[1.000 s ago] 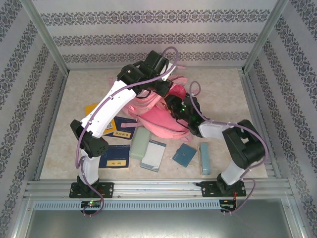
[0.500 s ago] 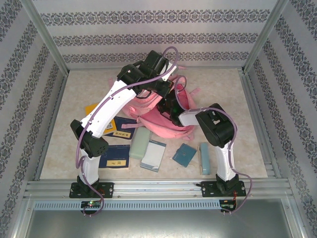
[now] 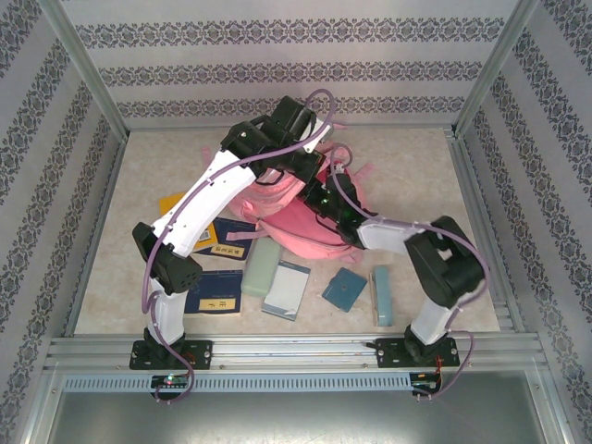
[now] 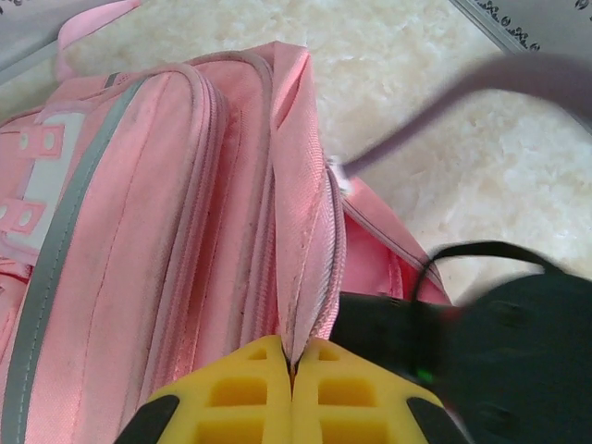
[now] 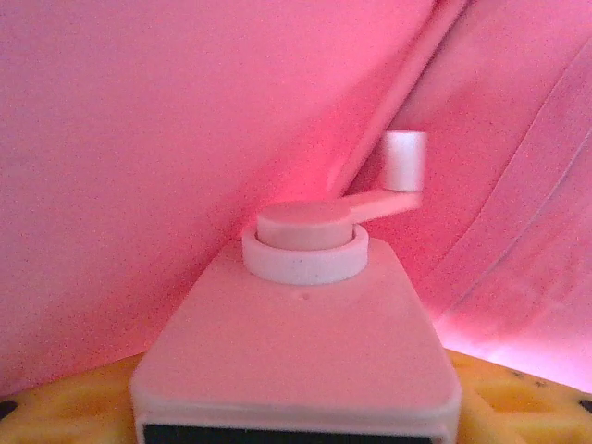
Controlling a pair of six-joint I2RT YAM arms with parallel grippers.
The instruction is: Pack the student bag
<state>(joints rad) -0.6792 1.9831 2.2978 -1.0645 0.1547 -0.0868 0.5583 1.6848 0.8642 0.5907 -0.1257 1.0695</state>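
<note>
**In the bag's mouth: the right arm arrives with its load**

At the middle of the bench (image 3: 407,166) the student bag (image 3: 301,227) lies where it lay a second ago. What has changed is the right arm. A second ago its elbow hung out toward 4 o'clock, half a second ago it was folded up close to the bag, and now it stretches low, with the right gripper (image 3: 324,199) pushed into the opening at the bag's 1 o'clock side.

The right wrist view is lit pink by the fabric all round. A pink pencil sharpener (image 5: 296,314) with a small crank sits between the yellow pads. I cannot tell whether the pads are clamping it or have let it go.

The left gripper (image 4: 292,356) has not shifted. It stays clenched on the bag's zip edge at 12 o'clock and lifts the flap so the mouth gapes.

By my reading, one item is at the point of being dropped inside, so this step is close to done.

Much of the task remains. The blue books (image 3: 215,294) wait at the bag's 8 o'clock, the pale green case (image 3: 261,266) and the notebook (image 3: 287,289) at 6 o'clock, and the teal booklet (image 3: 345,289) and teal case (image 3: 381,294) at 5 o'clock, none of them moved.
</note>
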